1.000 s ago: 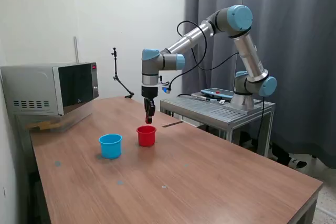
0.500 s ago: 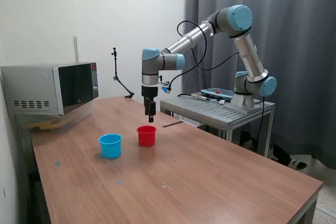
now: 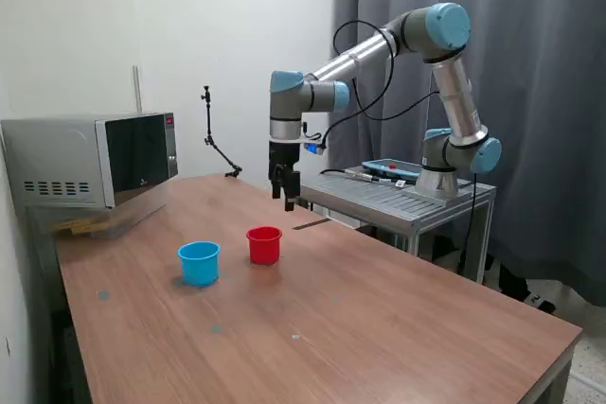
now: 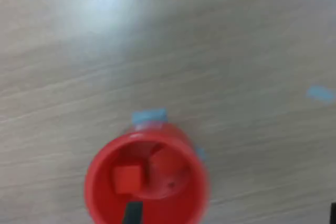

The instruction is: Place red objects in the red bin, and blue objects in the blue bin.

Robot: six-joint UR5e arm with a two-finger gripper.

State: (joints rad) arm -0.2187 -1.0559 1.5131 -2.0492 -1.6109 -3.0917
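Note:
The red bin (image 3: pixel 264 245), a small red cup, stands on the wooden table (image 3: pixel 379 319). In the wrist view the red bin (image 4: pixel 97 195) holds two red cubes, one (image 4: pixel 127 178) beside the other (image 4: pixel 167 169). The blue bin (image 3: pixel 199 263), a light blue cup, stands just to the exterior view's left of the red one. Its inside is hidden. No blue cubes show. My gripper (image 3: pixel 287 200) hangs well above the table, up and slightly to the exterior view's right of the red bin. It looks open and holds nothing.
A microwave (image 3: pixel 95 158) stands at the table's far left end. A metal stand (image 3: pixel 398 198) carrying the arm's base adjoins the table behind the cups. A thin black jointed mount (image 3: pixel 216 144) stands at the back. Small blue tape marks (image 4: pixel 320 94) lie on the table.
My gripper has risen from just over the red bin and moved toward the exterior view's right. The cups have not moved.

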